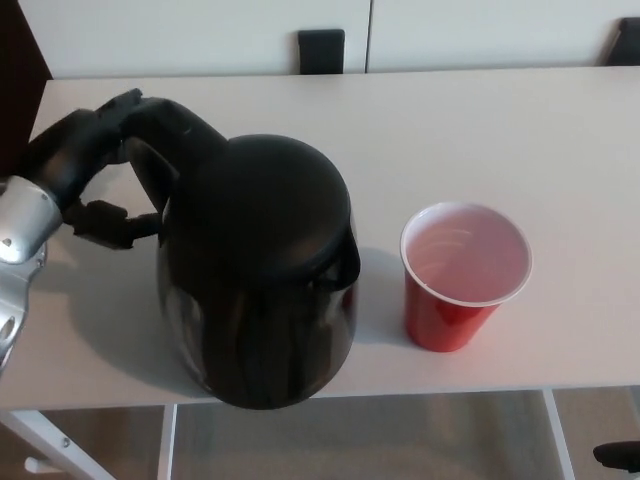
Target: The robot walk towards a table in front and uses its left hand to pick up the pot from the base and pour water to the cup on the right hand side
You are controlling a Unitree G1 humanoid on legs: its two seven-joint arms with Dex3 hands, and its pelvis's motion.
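Big shiny black pot [258, 270] sitting on white desk [500, 120], near red plastic cup [462, 276]. Left hand [90, 170] curling around pot handle. Lifting and pouring not yet done.

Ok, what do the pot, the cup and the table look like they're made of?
Pot: probably glossy black plastic, perhaps with a dark see-through body; its lower wall shows streaky reflections.
Cup: thin red plastic, white inside, with a rolled rim, a disposable type.
Table: smooth matte white top, likely laminate; no grain shows.
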